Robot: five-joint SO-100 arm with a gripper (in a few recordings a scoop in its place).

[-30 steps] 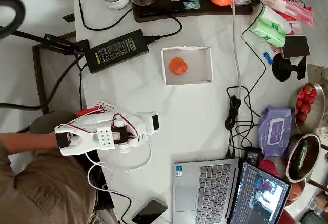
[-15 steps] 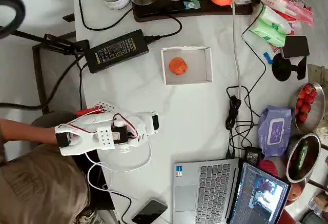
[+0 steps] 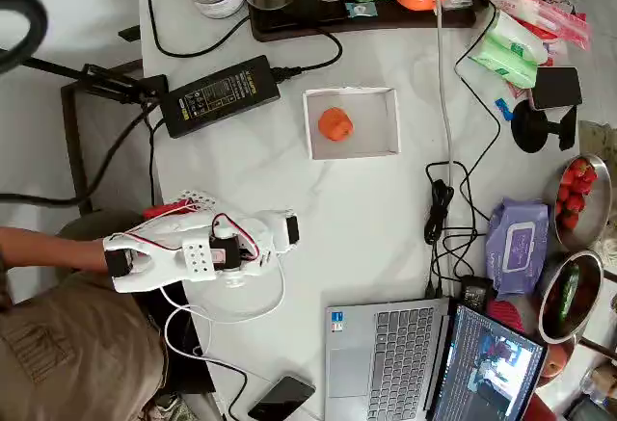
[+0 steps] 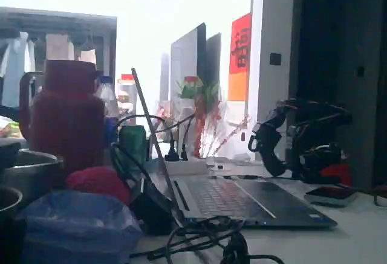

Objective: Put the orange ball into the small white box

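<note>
An open laptop [image 4: 236, 200] sits on the table [image 4: 357, 234], with the folded dark arm [image 4: 302, 140] behind it and tangled cables [image 4: 205, 243] in front.

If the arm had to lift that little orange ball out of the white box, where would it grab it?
Probably from straight above, fingers closing across the orange ball's middle. It is round, and the small white box's walls block a sideways approach.

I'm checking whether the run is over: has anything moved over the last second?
Nothing on the table visibly moved. Only the person at the lower left edge of the overhead view shifted a little. The ball stays in the box, and the arm stays folded with its gripper well away from both; its jaws can't be made out.
</note>
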